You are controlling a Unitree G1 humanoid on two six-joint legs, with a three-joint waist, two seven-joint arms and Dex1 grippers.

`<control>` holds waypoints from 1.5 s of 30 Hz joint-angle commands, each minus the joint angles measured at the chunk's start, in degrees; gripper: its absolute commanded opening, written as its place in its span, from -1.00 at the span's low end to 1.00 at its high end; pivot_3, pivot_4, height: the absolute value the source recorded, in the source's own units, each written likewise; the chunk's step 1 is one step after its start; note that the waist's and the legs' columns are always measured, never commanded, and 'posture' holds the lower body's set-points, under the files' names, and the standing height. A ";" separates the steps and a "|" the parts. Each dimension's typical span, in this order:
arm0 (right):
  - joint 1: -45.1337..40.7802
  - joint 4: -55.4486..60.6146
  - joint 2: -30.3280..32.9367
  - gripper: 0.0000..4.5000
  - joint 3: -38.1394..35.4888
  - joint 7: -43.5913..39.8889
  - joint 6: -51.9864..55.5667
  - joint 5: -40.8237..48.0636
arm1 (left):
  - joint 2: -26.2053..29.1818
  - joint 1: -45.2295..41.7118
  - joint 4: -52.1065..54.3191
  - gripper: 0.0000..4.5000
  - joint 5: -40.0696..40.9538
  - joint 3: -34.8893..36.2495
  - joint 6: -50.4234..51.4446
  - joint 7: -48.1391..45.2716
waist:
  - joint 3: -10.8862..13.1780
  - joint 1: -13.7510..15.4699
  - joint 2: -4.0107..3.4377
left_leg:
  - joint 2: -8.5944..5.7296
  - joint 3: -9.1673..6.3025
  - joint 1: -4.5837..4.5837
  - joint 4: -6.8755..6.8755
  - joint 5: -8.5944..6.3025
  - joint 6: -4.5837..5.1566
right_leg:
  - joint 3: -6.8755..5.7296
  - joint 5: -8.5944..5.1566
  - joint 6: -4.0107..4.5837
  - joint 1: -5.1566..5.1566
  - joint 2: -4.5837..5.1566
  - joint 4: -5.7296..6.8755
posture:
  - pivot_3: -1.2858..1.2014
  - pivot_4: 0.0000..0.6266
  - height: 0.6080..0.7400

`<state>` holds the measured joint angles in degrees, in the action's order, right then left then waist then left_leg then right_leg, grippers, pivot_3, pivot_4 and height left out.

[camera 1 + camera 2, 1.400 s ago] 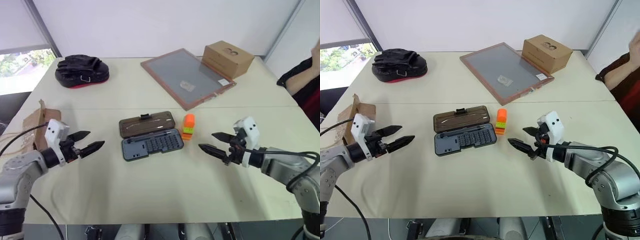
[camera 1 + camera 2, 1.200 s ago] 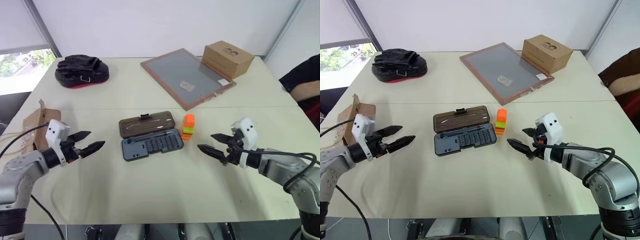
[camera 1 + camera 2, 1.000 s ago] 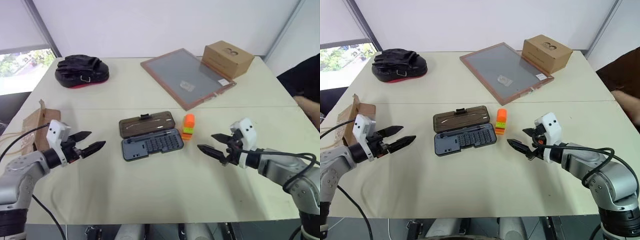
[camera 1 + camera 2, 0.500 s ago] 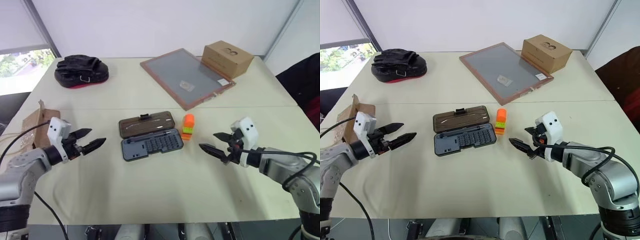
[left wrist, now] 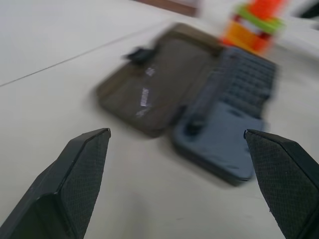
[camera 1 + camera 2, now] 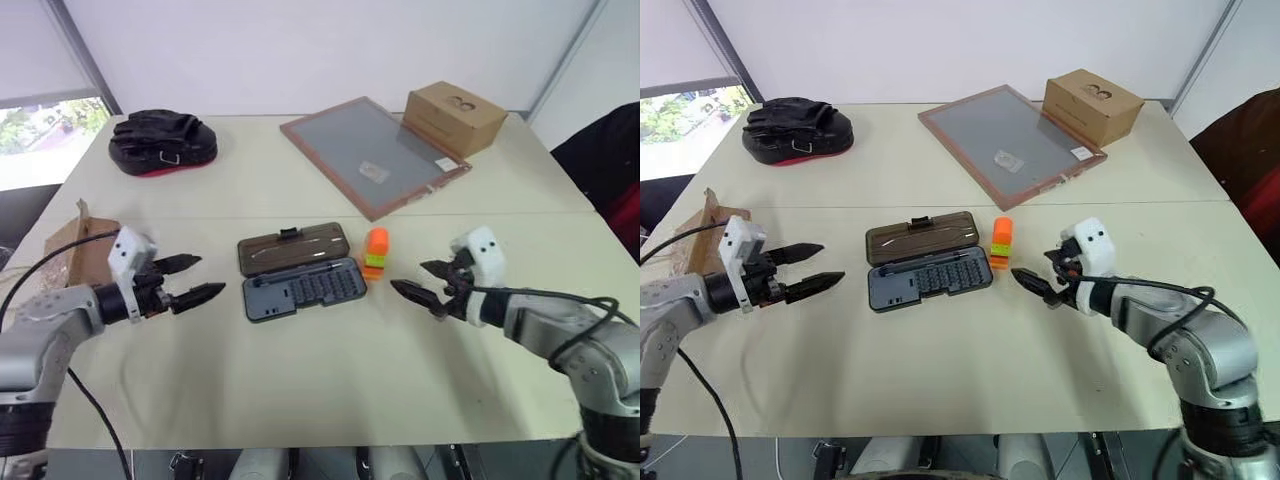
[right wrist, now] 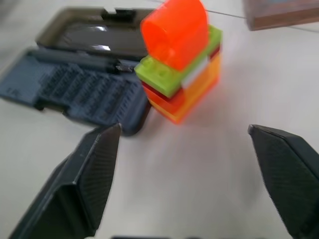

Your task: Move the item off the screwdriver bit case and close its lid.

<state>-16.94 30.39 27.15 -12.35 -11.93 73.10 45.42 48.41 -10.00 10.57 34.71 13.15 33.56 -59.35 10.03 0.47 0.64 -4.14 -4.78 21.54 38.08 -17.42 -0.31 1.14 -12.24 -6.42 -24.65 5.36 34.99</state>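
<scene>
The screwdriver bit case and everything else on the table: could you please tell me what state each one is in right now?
Screwdriver bit case: open, flat on the table.
Lid: folded back, lying flat.
Block stack: upright, at the case's right end, ungripped.
Left end effector: open, empty, pointing toward the case.
Right end effector: open, empty, just short of the block stack.
Cardboard box: closed.
Framed panel: lying flat.

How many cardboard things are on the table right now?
2. A closed cardboard box sits at the far right, touching the framed grey panel. A torn cardboard piece stands at the table's left edge, behind the left arm. More could be hidden out of view.
</scene>
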 commanded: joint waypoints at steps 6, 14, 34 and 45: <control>-10.55 3.26 -14.63 0.90 -6.89 13.42 18.41 -1.01 | -1.58 -2.67 2.14 0.99 0.65 -2.04 0.32 0.72 | 0.05 -0.20 -0.09 | -0.07 0.02 0.23 -0.05 0.01 0.00 | 0.01 0.10 -0.17 -0.28 -0.11 0.02 | 0.03 -0.52 1.00; -12.07 1.77 -17.98 0.90 -3.57 16.56 19.25 -7.17 | -3.58 -1.80 2.16 0.99 0.41 -2.55 -0.28 2.25 | 0.04 -0.93 -0.10 | -0.07 0.02 0.62 -0.04 0.09 -0.11 | 0.01 0.13 -0.13 -0.72 -0.18 0.16 | 0.03 -0.52 1.00; -15.58 -1.72 -19.79 0.90 -0.35 11.66 19.37 -14.99 | -4.97 2.66 4.12 0.99 0.09 -1.40 -0.77 4.55 | 0.03 -1.52 -0.14 | -0.03 0.03 0.62 -0.04 0.12 -0.15 | 0.06 0.16 -0.10 -0.77 -0.26 0.23 | 0.03 -0.52 1.00; -17.05 -8.21 -21.80 0.90 3.36 11.93 14.30 -20.40 | -6.31 4.51 5.53 0.99 0.43 -1.21 -0.94 6.25 | 0.03 -1.55 -0.15 | -0.03 0.03 0.61 -0.04 0.13 -0.17 | 0.06 0.17 -0.08 -0.78 -0.26 0.23 | 0.03 -0.52 1.00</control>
<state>-32.82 22.11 5.50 -9.12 -0.11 89.11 25.93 42.03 -5.69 14.21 34.45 10.34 33.26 -53.31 10.06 -1.08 0.49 -4.17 -4.75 22.15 38.04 -17.29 -0.49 1.20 -12.07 -6.49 -25.42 5.11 35.22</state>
